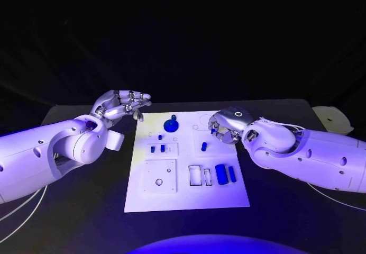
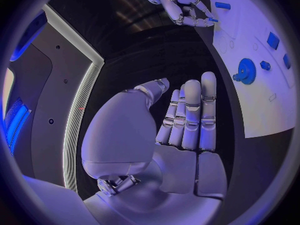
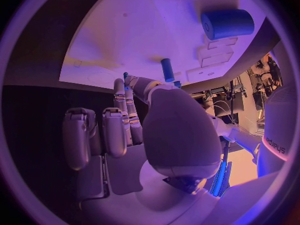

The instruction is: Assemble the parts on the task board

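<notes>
The white task board (image 1: 186,196) lies in the middle of the black table. On it are a blue gear (image 1: 172,125), three small blue pieces (image 1: 157,149), a short blue peg (image 1: 204,146), and a blue cylinder (image 1: 221,174) beside a thin blue bar (image 1: 231,173). My right hand (image 1: 227,126) hovers over the board's far right part with its fingers curled. Thumb and finger pinch a small blue part (image 3: 125,75), also seen as the small blue part (image 2: 212,20). My left hand (image 1: 122,106) hangs off the board's far left corner, fingers stretched, holding nothing.
A white rounded object (image 1: 333,119) sits at the table's far right edge. The board's near half has empty cut-outs (image 1: 200,175) and a square plate (image 1: 160,175). Bare black table (image 1: 84,211) runs along both sides of the board.
</notes>
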